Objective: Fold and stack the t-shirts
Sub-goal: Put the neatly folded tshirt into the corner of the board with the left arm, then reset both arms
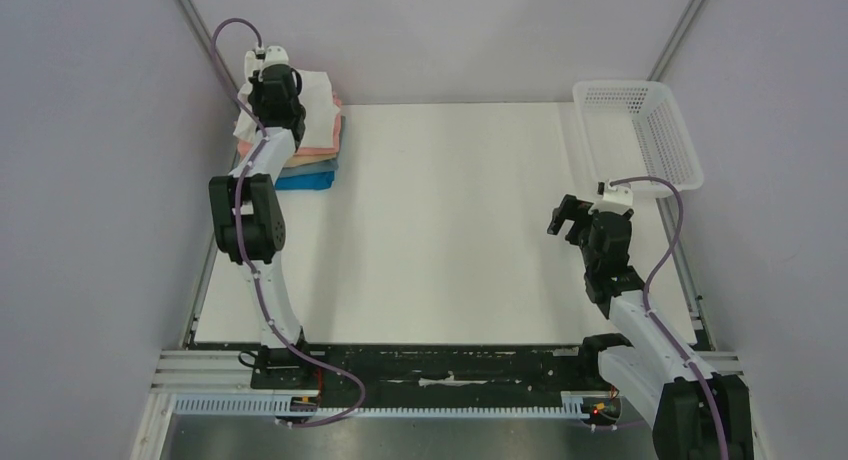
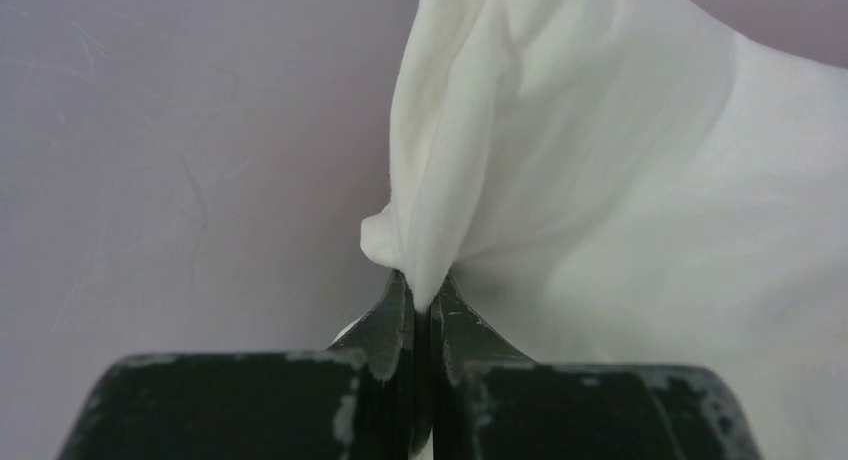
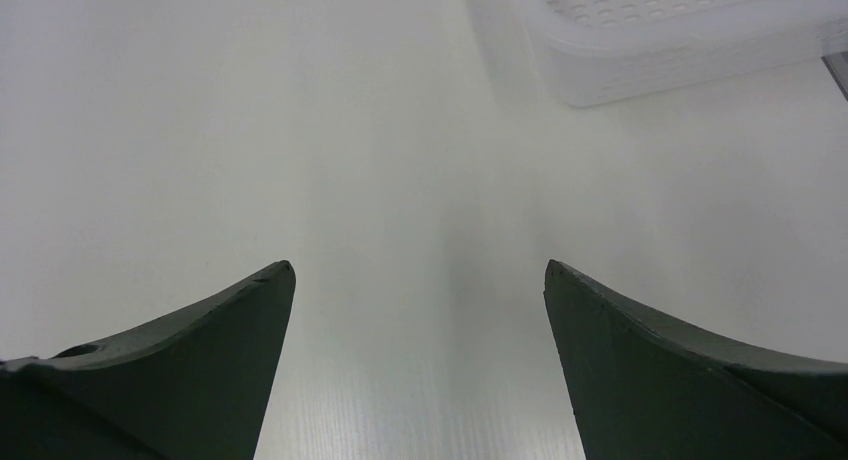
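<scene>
A stack of folded t-shirts lies at the table's far left corner: bright blue (image 1: pixel 305 181) at the bottom, then grey-blue, pale orange, salmon pink (image 1: pixel 322 140), and the white t-shirt (image 1: pixel 312 92) on top. My left gripper (image 1: pixel 262 62) is over the stack's far left side, hard against the left wall. In the left wrist view my left gripper (image 2: pixel 425 292) is shut on a bunched fold of the white t-shirt (image 2: pixel 620 190). My right gripper (image 1: pixel 566 218) hovers over the right side of the table. In the right wrist view it (image 3: pixel 420 280) is open with nothing between its fingers.
A white mesh basket (image 1: pixel 640 130) stands at the far right corner, its rim (image 3: pixel 690 35) showing in the right wrist view. The lilac left wall (image 2: pixel 180 160) is right beside the stack. Bare white tabletop (image 1: pixel 450 220) lies between the arms.
</scene>
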